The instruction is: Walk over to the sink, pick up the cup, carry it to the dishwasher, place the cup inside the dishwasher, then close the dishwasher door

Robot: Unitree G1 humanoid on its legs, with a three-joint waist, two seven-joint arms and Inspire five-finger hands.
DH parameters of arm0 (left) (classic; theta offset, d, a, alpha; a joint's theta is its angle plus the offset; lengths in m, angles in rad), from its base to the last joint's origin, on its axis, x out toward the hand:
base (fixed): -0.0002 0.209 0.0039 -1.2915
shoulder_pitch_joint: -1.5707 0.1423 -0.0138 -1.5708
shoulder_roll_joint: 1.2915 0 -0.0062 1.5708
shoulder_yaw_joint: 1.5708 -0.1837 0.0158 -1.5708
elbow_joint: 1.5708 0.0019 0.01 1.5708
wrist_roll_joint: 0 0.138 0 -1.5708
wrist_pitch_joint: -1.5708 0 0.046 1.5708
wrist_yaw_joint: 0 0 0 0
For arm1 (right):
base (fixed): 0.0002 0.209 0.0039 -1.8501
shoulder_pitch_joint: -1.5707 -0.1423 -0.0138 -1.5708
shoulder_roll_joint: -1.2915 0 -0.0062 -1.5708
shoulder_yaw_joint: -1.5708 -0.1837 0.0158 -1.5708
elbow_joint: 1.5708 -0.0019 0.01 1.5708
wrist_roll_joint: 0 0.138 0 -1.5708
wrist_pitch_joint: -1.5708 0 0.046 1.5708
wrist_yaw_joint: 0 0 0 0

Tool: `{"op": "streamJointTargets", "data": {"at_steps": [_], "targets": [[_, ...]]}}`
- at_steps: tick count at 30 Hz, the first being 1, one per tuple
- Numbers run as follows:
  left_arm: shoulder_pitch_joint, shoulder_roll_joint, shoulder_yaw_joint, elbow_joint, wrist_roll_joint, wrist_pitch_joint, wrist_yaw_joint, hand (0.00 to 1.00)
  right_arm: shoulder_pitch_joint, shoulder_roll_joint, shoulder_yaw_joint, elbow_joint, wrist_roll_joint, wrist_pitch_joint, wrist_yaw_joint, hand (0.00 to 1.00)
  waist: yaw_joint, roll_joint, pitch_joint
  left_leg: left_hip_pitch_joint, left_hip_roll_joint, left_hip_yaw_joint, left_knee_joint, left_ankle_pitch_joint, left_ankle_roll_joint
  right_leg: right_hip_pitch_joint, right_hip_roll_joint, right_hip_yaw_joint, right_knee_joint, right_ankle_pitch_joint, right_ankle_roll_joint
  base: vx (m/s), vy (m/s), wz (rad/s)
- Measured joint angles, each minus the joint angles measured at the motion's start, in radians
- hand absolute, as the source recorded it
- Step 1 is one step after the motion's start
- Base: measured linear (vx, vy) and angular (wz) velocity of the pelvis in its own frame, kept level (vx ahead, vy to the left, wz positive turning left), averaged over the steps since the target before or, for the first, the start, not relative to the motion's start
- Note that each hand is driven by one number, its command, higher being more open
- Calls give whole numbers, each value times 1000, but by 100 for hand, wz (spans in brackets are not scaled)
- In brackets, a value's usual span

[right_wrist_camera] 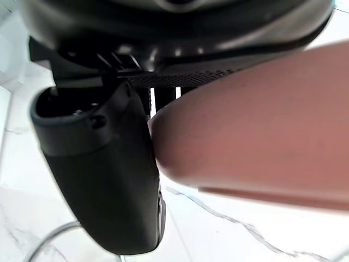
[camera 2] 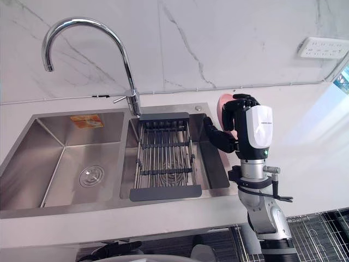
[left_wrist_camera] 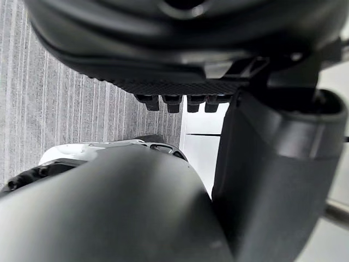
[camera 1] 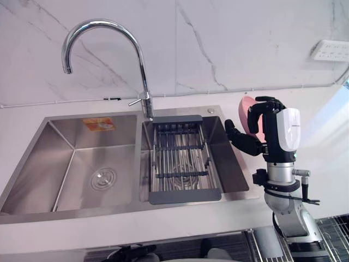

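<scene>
Two-basin sink (camera 1: 109, 214); drying rack (camera 1: 182, 161) in the right basin; above the sink's right edge the right hand (camera 1: 260, 121) curls round a pink cup (camera 1: 245, 109); white countertop (camera 1: 327, 158) stretches beyond.

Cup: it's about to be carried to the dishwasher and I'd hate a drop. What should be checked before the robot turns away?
1. Right hand curled round the cup: ok.
2. Cup clear of the faucet and drain rack: ok, it is off to their right.
3. Cup empty: cannot tell, its inside is hidden.
4. Left hand out of the way: ok, it hangs over the floor.
5. Dishwasher open: cannot tell; a wire rack shows low on the right.
</scene>
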Motion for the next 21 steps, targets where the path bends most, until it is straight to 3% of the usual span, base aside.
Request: {"op": "streamJointTargets", "data": {"at_steps": [6,15,21], "targets": [[0,3,8,-4,1,-3,-3,100,-25,2,-19,-33,-1,3,0,0,14,-11,1,10,-7,-10,-15,6,7,9,-6,-11,3,-1,2,5,17,6],[-1,26,10,-9,32,-21,2,100,-30,3,-30,-33,-38,42,62,0,3,-55,17,40,-28,-6,-52,12,17,11,-22,-7,22,-12,11,13,30,-1],[0,40,32,-15,51,-13,-19,100,27,0,-46,-30,-73,83,113,0,-6,-89,27,47,-39,66,-57,16,31,-47,-24,7,67,3,8,-38,39,-31]]}}
